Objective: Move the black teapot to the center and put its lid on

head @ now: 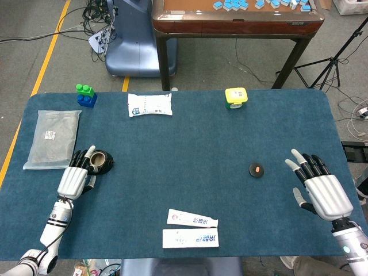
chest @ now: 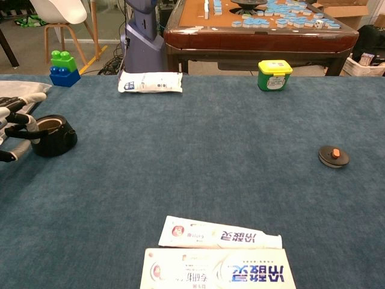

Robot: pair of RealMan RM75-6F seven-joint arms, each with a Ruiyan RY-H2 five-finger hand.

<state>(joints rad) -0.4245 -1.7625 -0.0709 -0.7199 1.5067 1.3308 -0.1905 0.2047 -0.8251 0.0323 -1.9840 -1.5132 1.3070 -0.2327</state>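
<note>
At the far left of the blue desk point(head: 172, 172) lies a grey packet point(head: 52, 138), with a green-and-blue block stack point(head: 85, 95) behind it. Just in front of them the left hand point(head: 75, 175) is at the black teapot point(head: 99, 162) — its fingers reach the handle side, though whether they actually grip it cannot be told. The pot stands upright and open-topped, well left of the desk's middle. Further along sit a white pouch point(head: 149, 104) at the back and a toothpaste tube and box at the front edge. A yellow-lidded green tub point(head: 236, 98) stands behind. The lid point(head: 256, 169) lies flat toward the right, well apart from the pot. The right hand point(head: 319, 187) is spread, holding nothing — near the lid, not touching.
</note>
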